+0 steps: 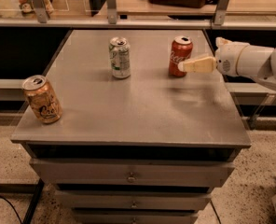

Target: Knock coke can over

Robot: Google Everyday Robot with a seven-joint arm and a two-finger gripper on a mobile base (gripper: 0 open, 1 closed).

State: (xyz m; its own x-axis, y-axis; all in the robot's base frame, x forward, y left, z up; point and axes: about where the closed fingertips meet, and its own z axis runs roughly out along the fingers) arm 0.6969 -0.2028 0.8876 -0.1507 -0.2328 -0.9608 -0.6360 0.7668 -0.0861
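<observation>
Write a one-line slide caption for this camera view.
Gripper at the right side of the upright coke can; a white-green can and an orange can also stand on the grey table.

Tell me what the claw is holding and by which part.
Nothing is held. The claw reaches in from the right, its tip at the right side of the upright coke can, not around it.

One view is given. The desk [152, 111] is looked down on from in front and above, with its drawers [131, 171] nearest the camera. The full top is framed at medium range. The back shelf [142, 22] is cut by the top edge. The end effector [181, 67] is seen over the desk's far right part, just beside the coke can [177, 52], with the arm cut by the right edge.
</observation>
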